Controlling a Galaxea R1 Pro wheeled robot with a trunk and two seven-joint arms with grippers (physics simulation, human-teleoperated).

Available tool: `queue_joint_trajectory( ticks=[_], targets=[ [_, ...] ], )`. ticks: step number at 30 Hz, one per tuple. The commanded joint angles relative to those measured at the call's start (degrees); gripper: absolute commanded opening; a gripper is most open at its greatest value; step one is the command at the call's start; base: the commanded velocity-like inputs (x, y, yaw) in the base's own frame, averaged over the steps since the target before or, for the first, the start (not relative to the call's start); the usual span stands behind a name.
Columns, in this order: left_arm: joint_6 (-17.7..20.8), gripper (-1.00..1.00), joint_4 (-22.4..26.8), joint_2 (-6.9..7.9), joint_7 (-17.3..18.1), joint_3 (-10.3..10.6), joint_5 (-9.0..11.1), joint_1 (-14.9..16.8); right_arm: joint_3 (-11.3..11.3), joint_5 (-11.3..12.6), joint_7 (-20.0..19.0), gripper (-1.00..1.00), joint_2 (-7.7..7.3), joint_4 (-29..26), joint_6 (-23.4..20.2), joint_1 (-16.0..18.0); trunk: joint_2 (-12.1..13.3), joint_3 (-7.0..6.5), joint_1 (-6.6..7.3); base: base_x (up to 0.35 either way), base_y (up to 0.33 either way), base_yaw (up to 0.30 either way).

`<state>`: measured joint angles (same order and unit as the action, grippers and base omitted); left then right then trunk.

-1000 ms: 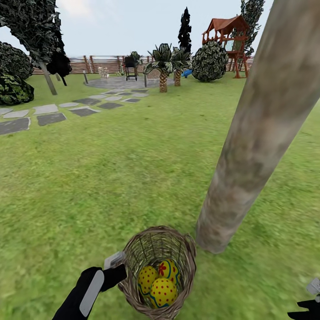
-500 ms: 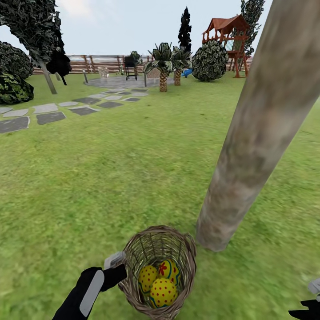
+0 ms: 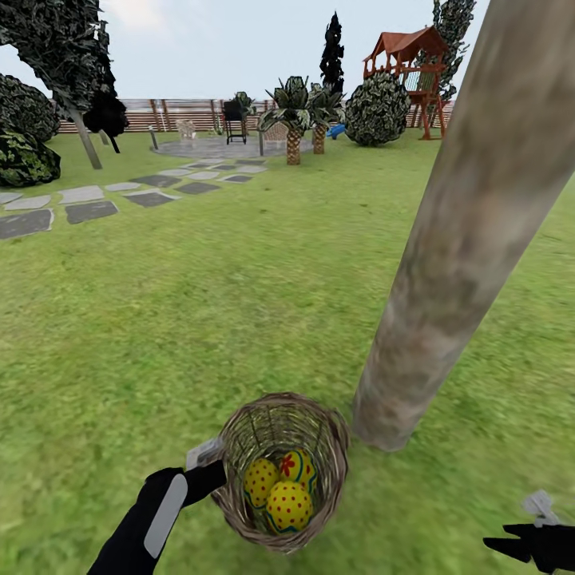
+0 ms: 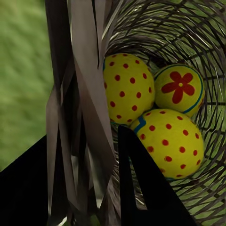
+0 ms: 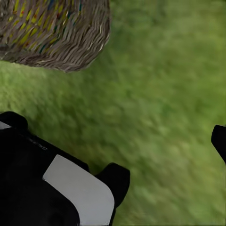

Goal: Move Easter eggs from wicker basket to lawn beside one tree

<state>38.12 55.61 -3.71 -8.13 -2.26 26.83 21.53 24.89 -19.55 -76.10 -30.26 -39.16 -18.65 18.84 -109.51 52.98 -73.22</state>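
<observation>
The wicker basket hangs tilted just beside the base of the tree on the lawn. Three yellow Easter eggs with red dots lie inside it: one in front, one left, one with a red flower behind. My left gripper is shut on the basket's rim. In the left wrist view, one finger is inside the weave next to the eggs. My right gripper is open low over the grass, right of the basket.
Grey stepping stones run across the far left toward a paved circle. Short palms, dark bushes, a playset and the slat fence stand far back. Open grass lies all round the tree's base.
The basket has risen a little with my left gripper and tilted more. My right gripper has come up and leftward into the head view.
</observation>
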Motion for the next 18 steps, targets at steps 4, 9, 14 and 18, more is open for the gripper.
queue_joint_trajectory(
  ticks=[4,9,14,18],
  targets=[
    [0.2,-1.0,0.11,-0.07,-0.4,-0.11,4.38,0.05,0.25,-0.4,-0.28,1.0,1.46,0.03,-0.52,0.06,-0.84,0.41,-0.44,0.0,0.0,0.0],
    [0.2,-1.0,0.08,-0.07,-0.4,-0.11,4.38,0.02,0.25,-0.4,-0.27,1.0,1.46,0.05,-0.51,0.06,-2.85,1.31,-1.54,0.0,0.0,0.0],
    [0.2,-1.0,0.1,-0.07,-0.4,-0.11,4.38,0.03,0.25,-0.4,-0.27,1.0,1.52,0.05,-0.51,0.06,-4.85,2.2,-2.63,0.0,0.0,0.0],
    [0.2,-1.0,0.1,-0.07,-0.4,-0.11,4.36,0.02,0.25,-0.4,-0.21,1.0,1.52,0.27,-0.51,0.06,-6.45,2.92,-3.51,0.0,0.0,0.0]
  ],
)
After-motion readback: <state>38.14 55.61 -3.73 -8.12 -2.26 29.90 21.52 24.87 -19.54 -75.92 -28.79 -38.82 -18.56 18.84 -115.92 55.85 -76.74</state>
